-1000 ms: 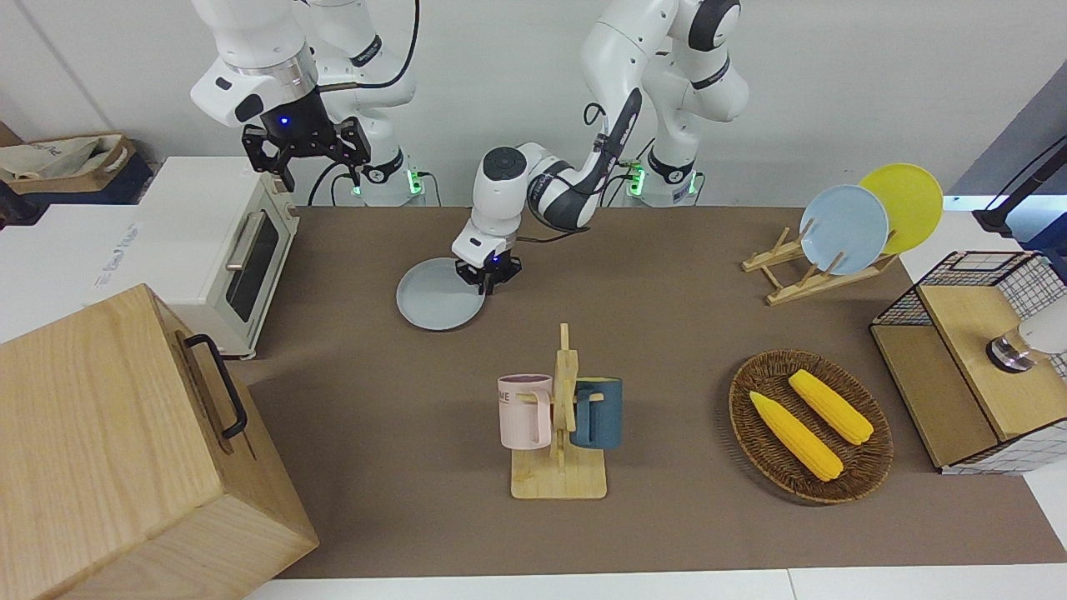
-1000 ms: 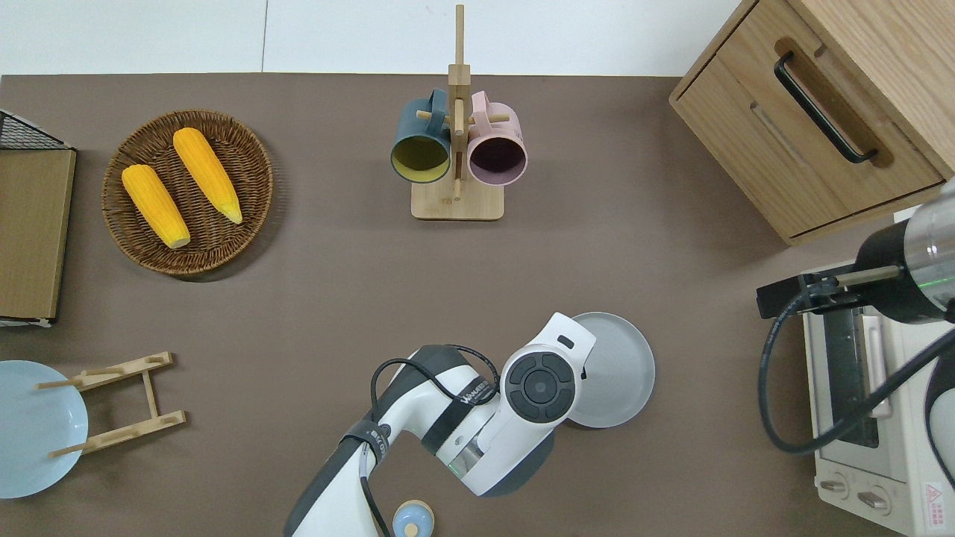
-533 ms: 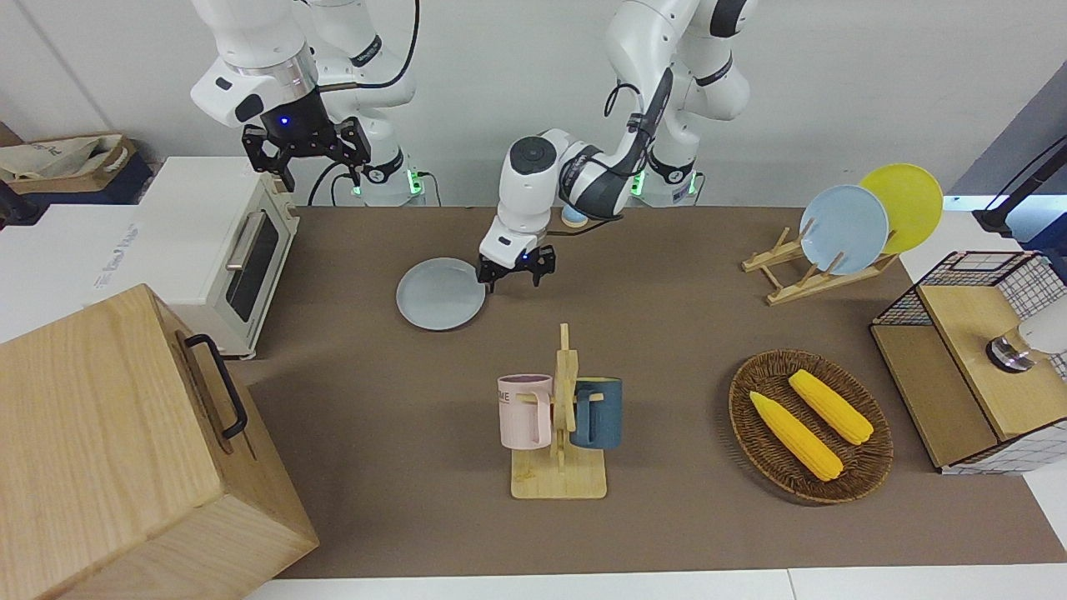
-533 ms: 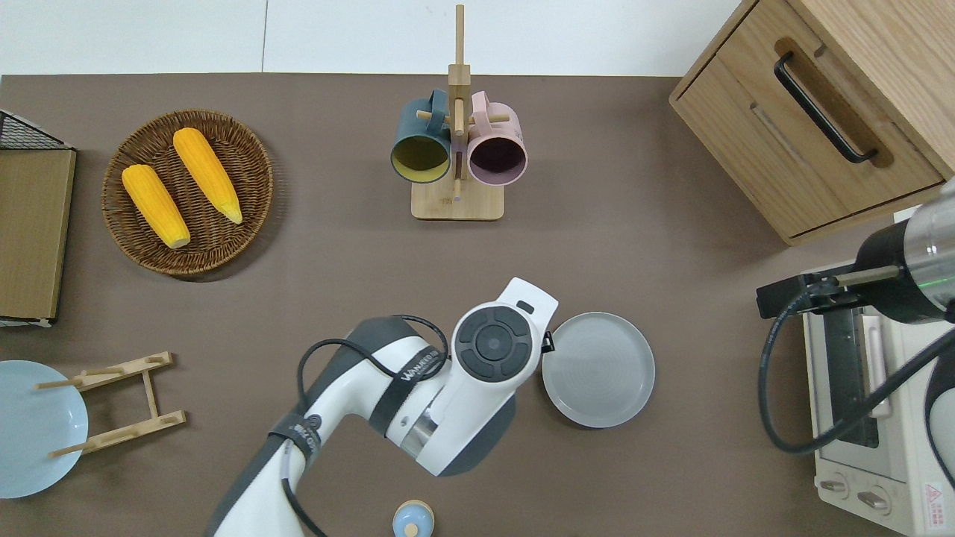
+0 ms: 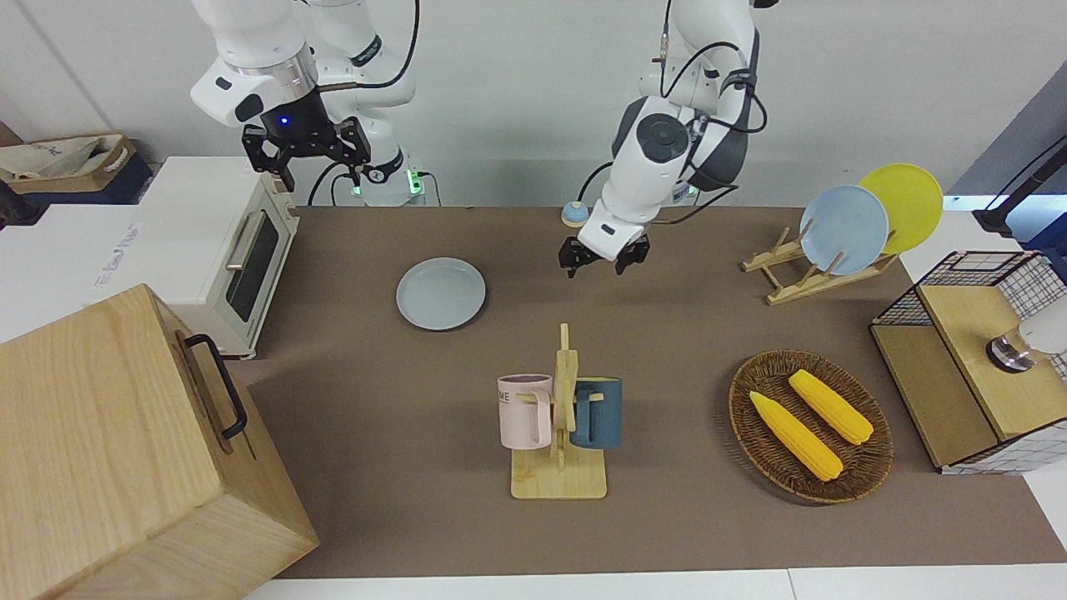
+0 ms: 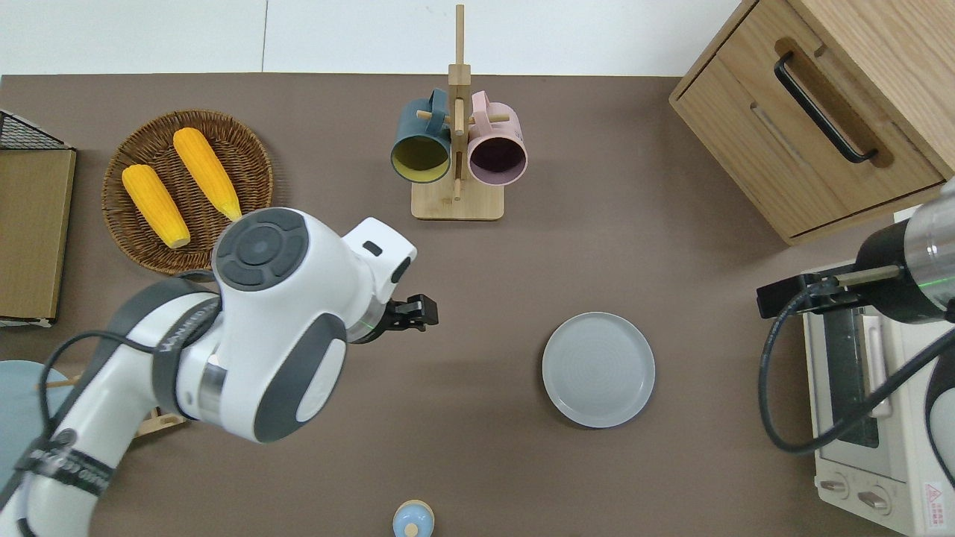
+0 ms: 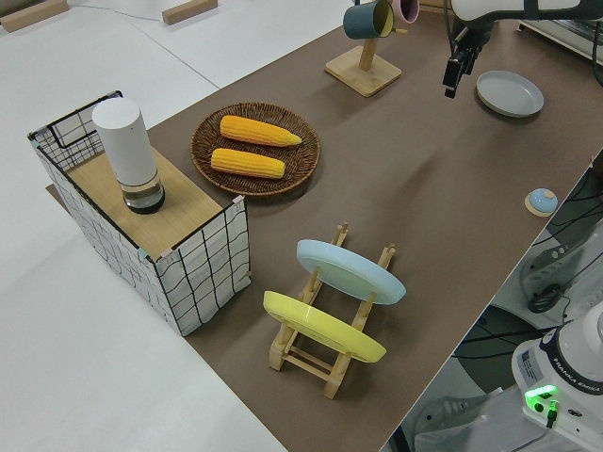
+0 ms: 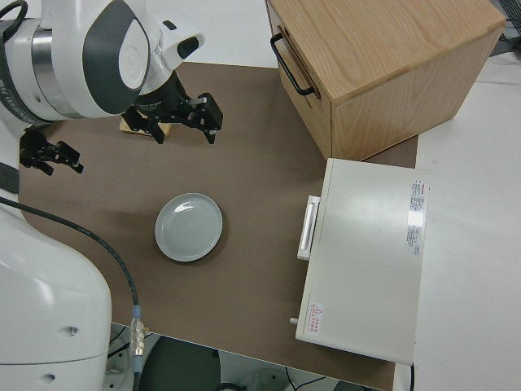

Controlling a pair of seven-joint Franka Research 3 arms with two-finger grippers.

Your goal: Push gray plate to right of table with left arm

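Left claw [image 5: 603,257] hangs spread apart, well clear of the round, smooth gray plate [image 5: 440,293].

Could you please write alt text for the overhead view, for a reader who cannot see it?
The gray plate lies flat on the brown table, toward the right arm's end, with nothing touching it. The left arm's open hand hangs over bare table, well clear of the plate.

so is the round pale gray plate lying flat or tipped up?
Flat. The round pale gray plate lies rim-up on the matte brown table, its whole outline showing as a circle from overhead. Nothing rests on it and no claw touches it.
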